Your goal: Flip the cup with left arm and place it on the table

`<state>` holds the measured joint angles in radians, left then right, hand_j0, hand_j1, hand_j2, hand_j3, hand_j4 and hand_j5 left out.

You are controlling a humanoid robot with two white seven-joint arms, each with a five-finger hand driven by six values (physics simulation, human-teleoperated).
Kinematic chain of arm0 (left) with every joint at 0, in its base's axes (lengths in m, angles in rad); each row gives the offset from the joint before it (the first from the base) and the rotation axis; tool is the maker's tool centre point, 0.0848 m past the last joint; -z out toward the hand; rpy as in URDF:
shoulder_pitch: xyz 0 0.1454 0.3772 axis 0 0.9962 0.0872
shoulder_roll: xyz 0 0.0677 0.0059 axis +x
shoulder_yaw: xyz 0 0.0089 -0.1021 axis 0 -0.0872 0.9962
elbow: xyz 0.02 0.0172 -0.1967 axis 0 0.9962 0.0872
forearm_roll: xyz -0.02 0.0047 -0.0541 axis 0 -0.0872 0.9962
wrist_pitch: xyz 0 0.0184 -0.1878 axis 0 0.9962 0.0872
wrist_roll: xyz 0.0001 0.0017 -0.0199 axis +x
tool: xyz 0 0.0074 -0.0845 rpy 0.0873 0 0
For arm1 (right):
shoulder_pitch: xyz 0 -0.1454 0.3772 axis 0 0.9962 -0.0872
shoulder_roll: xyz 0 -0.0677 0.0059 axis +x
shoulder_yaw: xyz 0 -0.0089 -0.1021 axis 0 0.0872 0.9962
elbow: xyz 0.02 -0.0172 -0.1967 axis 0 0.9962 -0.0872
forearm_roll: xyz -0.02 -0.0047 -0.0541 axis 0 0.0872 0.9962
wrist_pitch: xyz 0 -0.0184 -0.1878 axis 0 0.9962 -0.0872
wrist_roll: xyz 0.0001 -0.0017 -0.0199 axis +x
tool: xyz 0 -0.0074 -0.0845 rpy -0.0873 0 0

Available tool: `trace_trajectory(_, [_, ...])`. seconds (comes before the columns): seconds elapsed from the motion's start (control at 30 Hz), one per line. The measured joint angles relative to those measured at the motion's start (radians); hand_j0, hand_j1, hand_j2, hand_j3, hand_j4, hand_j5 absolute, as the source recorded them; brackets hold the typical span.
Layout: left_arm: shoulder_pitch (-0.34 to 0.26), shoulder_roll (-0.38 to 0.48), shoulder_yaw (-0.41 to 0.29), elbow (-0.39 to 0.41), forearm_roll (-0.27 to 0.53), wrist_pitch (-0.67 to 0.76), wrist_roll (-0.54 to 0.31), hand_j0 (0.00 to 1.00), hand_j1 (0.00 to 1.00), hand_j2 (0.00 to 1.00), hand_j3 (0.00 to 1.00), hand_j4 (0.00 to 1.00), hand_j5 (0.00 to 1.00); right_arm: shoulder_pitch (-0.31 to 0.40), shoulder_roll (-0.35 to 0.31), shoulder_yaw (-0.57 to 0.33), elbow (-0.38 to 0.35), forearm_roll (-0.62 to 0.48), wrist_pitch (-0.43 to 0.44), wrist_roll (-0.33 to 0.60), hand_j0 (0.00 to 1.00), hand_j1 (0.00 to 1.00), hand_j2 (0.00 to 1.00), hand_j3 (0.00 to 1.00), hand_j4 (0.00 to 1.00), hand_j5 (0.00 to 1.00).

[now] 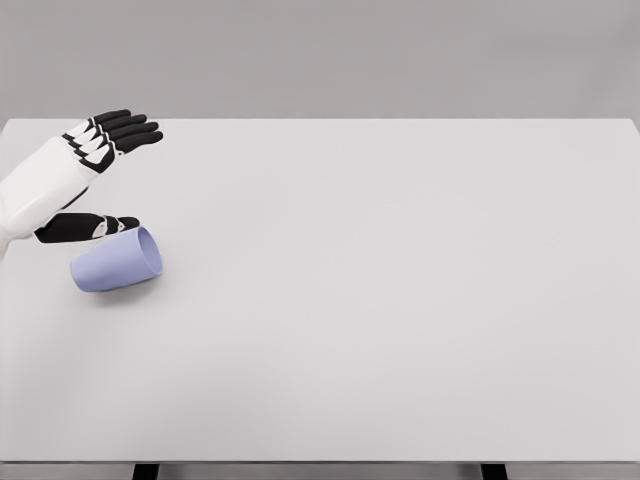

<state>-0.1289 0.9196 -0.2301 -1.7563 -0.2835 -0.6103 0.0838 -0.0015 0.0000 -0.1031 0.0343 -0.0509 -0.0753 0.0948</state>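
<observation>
A pale blue-violet cup [116,263] lies on its side on the white table [380,300] at the left, its open mouth facing right. My left hand [115,175] hovers just behind and above it. Its black fingers [125,130] are spread, pointing right. The thumb [95,226] sits right by the cup's upper edge; I cannot tell whether it touches. Nothing is grasped. The right arm does not show.
The table's far edge runs along the top of the view against a grey wall. Its front edge lies near the bottom, with dark legs [146,471] below it.
</observation>
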Motion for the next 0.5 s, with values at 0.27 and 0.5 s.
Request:
trace_trajectory(0.27, [0.000,0.002,0.002,0.000,-0.002,0.000,0.000,1.00,1.00,1.00,1.00,1.00,1.00,0.003,0.000,0.002,0.005,0.002,0.001,0.002,1.00,1.00,1.00,1.00,1.00,1.00])
trace_trajectory(0.5, [0.021,-0.003,0.008,0.010,-0.032,0.000,0.001,1.00,1.00,1.00,1.00,1.00,1.00,0.003,0.000,0.001,0.006,0.002,0.002,0.002,1.00,1.00,1.00,1.00,1.00,1.00])
